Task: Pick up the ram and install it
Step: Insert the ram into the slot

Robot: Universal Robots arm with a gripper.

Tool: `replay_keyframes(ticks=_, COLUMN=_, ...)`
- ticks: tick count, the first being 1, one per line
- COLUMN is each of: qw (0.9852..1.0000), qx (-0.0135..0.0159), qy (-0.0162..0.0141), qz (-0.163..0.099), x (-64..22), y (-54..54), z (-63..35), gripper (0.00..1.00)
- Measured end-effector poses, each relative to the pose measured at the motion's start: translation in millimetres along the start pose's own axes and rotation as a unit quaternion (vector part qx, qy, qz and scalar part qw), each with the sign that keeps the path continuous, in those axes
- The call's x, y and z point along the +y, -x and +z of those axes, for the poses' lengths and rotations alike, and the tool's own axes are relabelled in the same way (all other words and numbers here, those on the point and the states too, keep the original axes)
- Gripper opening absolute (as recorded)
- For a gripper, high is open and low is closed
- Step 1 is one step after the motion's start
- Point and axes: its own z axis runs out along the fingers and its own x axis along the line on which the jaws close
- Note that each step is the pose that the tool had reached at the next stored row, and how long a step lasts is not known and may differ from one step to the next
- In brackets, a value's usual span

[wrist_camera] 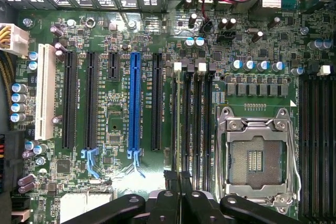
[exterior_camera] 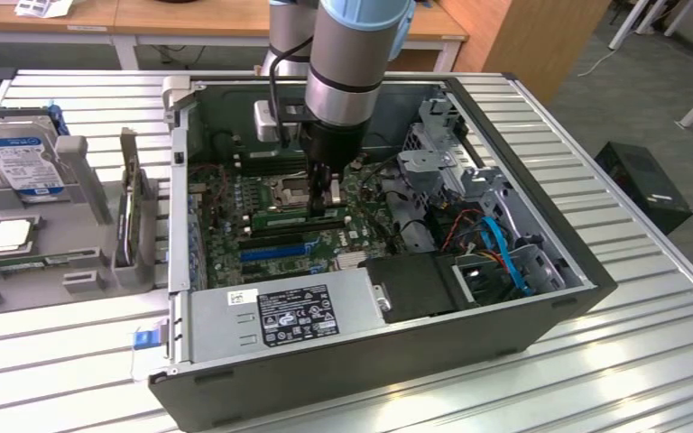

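Note:
My gripper [exterior_camera: 328,200] reaches down into the open computer case [exterior_camera: 540,316], over the large green motherboard [wrist_camera: 113,124]. The ram [exterior_camera: 292,217], a narrow green stick, stands on edge along a black memory slot right under the fingertips, beside the CPU socket [wrist_camera: 257,156]. In the wrist view my gripper [wrist_camera: 177,178] has its two black fingers [wrist_camera: 169,182] pinched close together over the memory slots [wrist_camera: 191,124]. From there the ram is edge-on and hard to tell from the slot. Whether it is fully seated is unclear.
A power supply [exterior_camera: 299,311] fills the case's near end, with drive cages and blue cables [exterior_camera: 503,248] on the exterior view's right. A holder at the exterior view's left carries a hard drive [exterior_camera: 15,158], a CPU [exterior_camera: 7,236] and an upright card [exterior_camera: 130,216]. A blue slot [wrist_camera: 135,103] and more memory slots [wrist_camera: 315,145] flank the gripper.

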Motion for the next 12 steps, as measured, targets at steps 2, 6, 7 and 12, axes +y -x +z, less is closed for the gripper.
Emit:
replay_keyframes(ticks=2, qw=1.0, qx=0.0, qy=0.0, qz=0.0, x=0.0, y=0.0, z=0.3, gripper=0.12)
replay_keyframes(ticks=6, qw=1.0, qx=-0.0001, qy=0.0, qz=0.0, x=-0.1, y=0.0, z=0.9, gripper=0.12)
replay_keyframes(ticks=7, qw=1.0, qx=0.0, qy=0.0, qz=0.0, x=-0.1, y=0.0, z=1.0, gripper=0.12)
replay_keyframes(ticks=12, qw=1.0, qx=0.0, qy=0.0, qz=0.0, x=-0.1, y=0.0, z=1.2, gripper=0.12)
